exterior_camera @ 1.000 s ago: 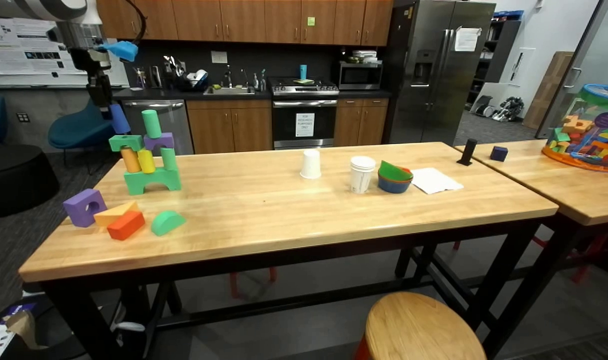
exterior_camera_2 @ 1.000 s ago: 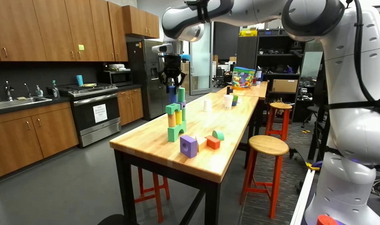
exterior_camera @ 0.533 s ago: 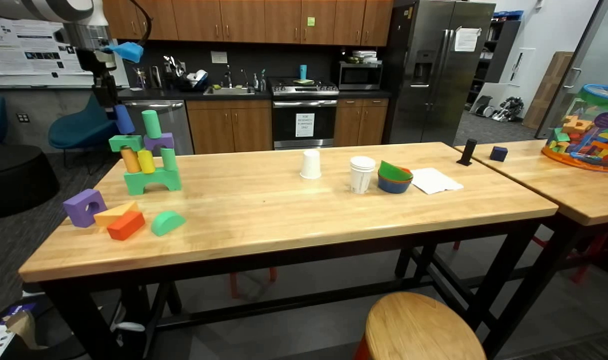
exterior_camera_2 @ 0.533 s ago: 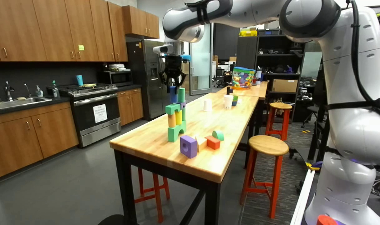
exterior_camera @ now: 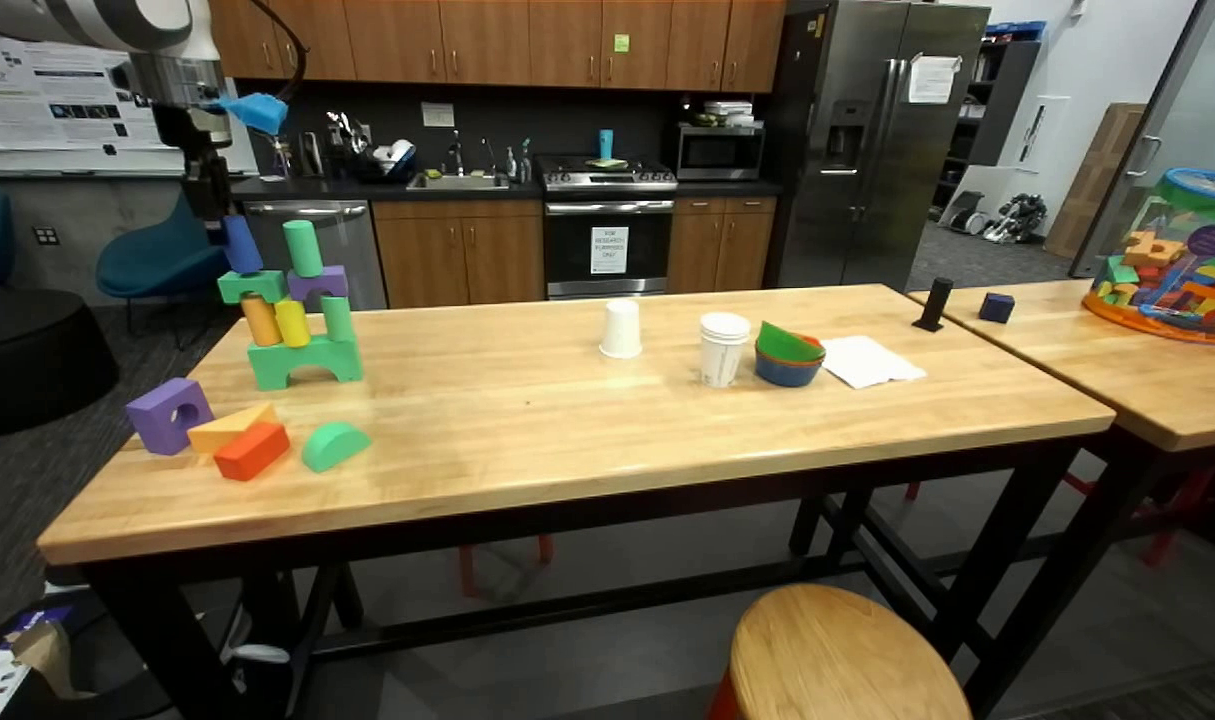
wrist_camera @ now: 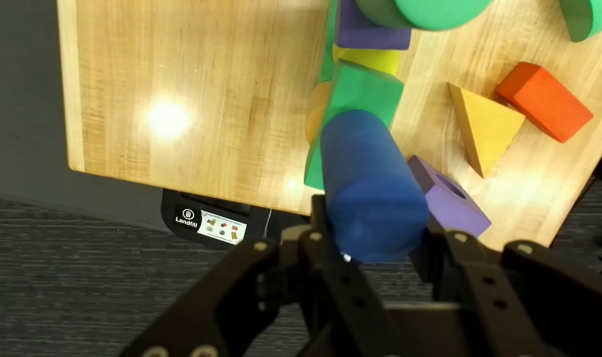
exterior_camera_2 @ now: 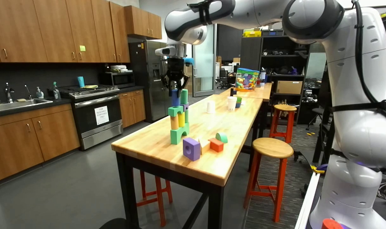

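Blue cylinder (wrist_camera: 375,183), clamped in the claw (exterior_camera_2: 175,92), seemingly rests atop the block tower (exterior_camera: 292,324). Placing seems the step; gentle release looks needed next.

Glossy white robot arm (exterior_camera_2: 345,79), rounded links, dark grey joint bands (exterior_camera_2: 332,24), small grey oval caps (exterior_camera_2: 375,55). Thick black cable (exterior_camera_2: 358,52) runs along it; black straps (exterior_camera_2: 351,107) wrap it. Silver metal wrist collar (exterior_camera: 177,80) carries bright blue wrap (exterior_camera: 257,113). Matte black angular tool (wrist_camera: 375,218) has linked fingers (wrist_camera: 320,213), round pale screws (wrist_camera: 524,249).

blue cylinder (wrist_camera: 372,183), green block (wrist_camera: 367,91); red block (wrist_camera: 546,101), white cup (exterior_camera: 621,329)
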Robot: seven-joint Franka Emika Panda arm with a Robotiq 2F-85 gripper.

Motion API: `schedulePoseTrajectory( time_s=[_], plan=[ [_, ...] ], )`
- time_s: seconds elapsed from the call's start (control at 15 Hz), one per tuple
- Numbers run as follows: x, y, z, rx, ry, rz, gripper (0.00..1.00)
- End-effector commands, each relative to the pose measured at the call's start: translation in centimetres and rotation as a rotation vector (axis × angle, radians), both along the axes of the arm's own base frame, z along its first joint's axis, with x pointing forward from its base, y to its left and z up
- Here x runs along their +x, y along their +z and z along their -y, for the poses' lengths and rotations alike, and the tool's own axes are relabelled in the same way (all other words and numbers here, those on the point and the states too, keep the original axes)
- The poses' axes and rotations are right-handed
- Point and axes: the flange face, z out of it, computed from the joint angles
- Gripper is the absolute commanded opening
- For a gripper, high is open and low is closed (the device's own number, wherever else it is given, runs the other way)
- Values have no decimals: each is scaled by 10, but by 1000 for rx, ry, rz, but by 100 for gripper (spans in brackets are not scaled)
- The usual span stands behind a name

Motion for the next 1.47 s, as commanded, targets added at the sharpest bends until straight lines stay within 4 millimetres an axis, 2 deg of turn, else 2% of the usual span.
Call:
schedulePoseTrajectory(
  time_s=[0.0, 0.67, 1.4],
  plan=[
    [3, 5, 1, 18, -5, -9, 14],
    [5, 6, 13, 27, -24, -6, 14],
    [4, -1, 9, 28, -37, -25, 14]
  ],
)
